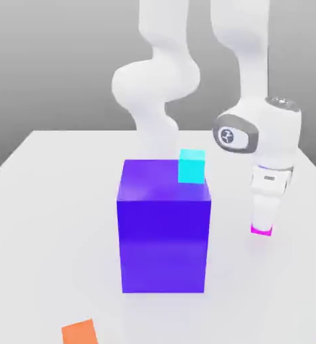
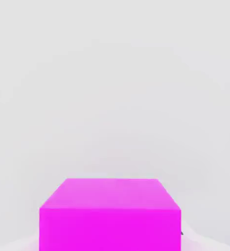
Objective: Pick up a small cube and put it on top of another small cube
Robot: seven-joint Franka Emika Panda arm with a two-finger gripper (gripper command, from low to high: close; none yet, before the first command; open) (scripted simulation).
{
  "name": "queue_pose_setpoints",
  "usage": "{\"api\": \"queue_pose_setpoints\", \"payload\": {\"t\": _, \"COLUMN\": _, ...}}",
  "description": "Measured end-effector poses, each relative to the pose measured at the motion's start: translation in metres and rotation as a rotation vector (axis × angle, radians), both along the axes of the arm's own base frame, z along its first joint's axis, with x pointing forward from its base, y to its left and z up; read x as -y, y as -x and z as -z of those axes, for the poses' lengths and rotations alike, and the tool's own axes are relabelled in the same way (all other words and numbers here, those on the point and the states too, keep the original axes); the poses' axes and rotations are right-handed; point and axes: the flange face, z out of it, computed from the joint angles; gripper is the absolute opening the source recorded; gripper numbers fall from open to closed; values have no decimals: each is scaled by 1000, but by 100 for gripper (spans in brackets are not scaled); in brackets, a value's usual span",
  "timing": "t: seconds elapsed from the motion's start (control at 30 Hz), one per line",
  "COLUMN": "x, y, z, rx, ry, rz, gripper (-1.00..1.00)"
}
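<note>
Pink cube caught in the pincer, low at the counter.
The pincer is closed in on the cube's sides, only as wide as the cube itself, over the exterior view's right part of the counter, well apart from the big blue block with the cyan cube on top. The cube could slip or twist if the grip is shallow or off-centre; a low swing sideways could knock the block and topple the cyan cube, and letting go off-centre would tip a stack. The cube sits upright, its faces squared to the pincer, one flat face up; being a cube, it has no evident long axis.
</note>
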Motion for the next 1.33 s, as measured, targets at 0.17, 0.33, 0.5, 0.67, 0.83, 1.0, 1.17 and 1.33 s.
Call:
{"api": "queue_pose_setpoints", "payload": {"t": 0.17, "x": 3, "y": 5, "z": -17, "rx": -1, "ry": 7, "rz": 0, "gripper": -100}}
{"api": "queue_pose_setpoints", "payload": {"t": 0.33, "x": -7, "y": -36, "z": -31, "rx": 18, "ry": 23, "rz": -12, "gripper": -100}}
{"api": "queue_pose_setpoints", "payload": {"t": 0.5, "x": -28, "y": -97, "z": -43, "rx": 38, "ry": 44, "rz": -71, "gripper": -100}}
{"api": "queue_pose_setpoints", "payload": {"t": 0.67, "x": -46, "y": -155, "z": -54, "rx": 40, "ry": 54, "rz": -139, "gripper": -100}}
{"api": "queue_pose_setpoints", "payload": {"t": 0.83, "x": -57, "y": -214, "z": -64, "rx": 26, "ry": 48, "rz": -204, "gripper": -100}}
{"api": "queue_pose_setpoints", "payload": {"t": 1.0, "x": -61, "y": -270, "z": -73, "rx": 5, "ry": 21, "rz": -271, "gripper": -100}}
{"api": "queue_pose_setpoints", "payload": {"t": 1.17, "x": -62, "y": -289, "z": -19, "rx": -2, "ry": 9, "rz": -293, "gripper": 100}}
{"api": "queue_pose_setpoints", "payload": {"t": 1.33, "x": -62, "y": -289, "z": -19, "rx": -2, "ry": 9, "rz": -293, "gripper": 100}}
